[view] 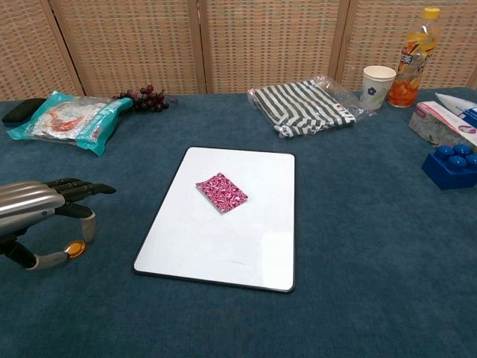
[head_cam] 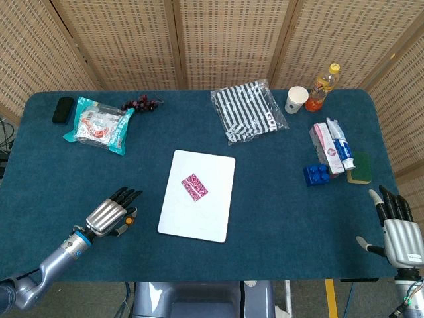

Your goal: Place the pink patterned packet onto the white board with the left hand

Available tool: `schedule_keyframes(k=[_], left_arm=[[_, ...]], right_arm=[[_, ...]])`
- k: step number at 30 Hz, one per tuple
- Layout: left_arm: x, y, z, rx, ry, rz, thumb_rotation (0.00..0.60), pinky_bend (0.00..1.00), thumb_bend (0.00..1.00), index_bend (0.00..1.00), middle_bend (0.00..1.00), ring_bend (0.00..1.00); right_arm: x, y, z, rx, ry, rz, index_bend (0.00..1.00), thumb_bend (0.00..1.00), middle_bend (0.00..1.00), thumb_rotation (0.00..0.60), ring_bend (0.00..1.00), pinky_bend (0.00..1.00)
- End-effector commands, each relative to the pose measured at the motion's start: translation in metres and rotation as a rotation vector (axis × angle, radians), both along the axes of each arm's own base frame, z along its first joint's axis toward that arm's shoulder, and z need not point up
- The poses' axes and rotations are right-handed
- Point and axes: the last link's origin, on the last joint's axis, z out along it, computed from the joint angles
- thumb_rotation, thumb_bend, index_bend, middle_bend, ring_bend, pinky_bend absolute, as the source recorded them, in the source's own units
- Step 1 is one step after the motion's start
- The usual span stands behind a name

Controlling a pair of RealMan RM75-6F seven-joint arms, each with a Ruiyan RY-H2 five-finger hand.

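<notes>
The pink patterned packet (head_cam: 194, 185) (view: 221, 192) lies flat on the white board (head_cam: 209, 218) (view: 246, 253) in the middle of the table, with no hand touching it. My left hand (head_cam: 108, 215) (view: 37, 205) hovers low over the blue cloth well left of the board, fingers spread and holding nothing. A small orange disc (view: 74, 248) lies between its thumb and index fingertips. My right hand (head_cam: 397, 228) shows only in the head view at the table's near right corner, fingers spread and empty.
A teal snack bag (head_cam: 98, 124), grapes (head_cam: 140, 103) and a black object (head_cam: 63, 109) sit at the back left. Striped cloth in plastic (head_cam: 249, 110), a paper cup (head_cam: 296, 99) and a bottle (head_cam: 321, 87) stand at the back. Boxes, a blue brick (head_cam: 317, 174) and a sponge (head_cam: 360, 168) lie right.
</notes>
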Motion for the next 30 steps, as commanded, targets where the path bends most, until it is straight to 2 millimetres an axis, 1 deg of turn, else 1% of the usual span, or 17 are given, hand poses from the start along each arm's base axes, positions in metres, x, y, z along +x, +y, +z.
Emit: schedule_keyframes(k=[1,15,30], left_arm=[[-0.0011,0.0001,-0.0009,0.006,-0.004,0.001,0.6,0.0,0.38,0.42,0.0,0.0],[-0.0069,-0.0019,-0.0051,0.002,-0.001,0.005,0.6,0.0,0.38,0.41,0.0,0.0],[-0.009,-0.0036,-0.0003,0.03,-0.007,-0.024,0.6,0.0,0.36,0.36,0.0,0.0]], right_arm=[[0.0,0.0,0.0,0.0,0.0,0.0,0.05,0.0,0.0,0.6,0.0,0.0],[0.0,0.0,0.0001,0.002,-0.003,0.0,0.05,0.0,0.0,0.6,0.0,0.0],[0.0,0.0001,0.0002,0.003,-0.004,0.001,0.05,0.0,0.0,0.6,0.0,0.0]])
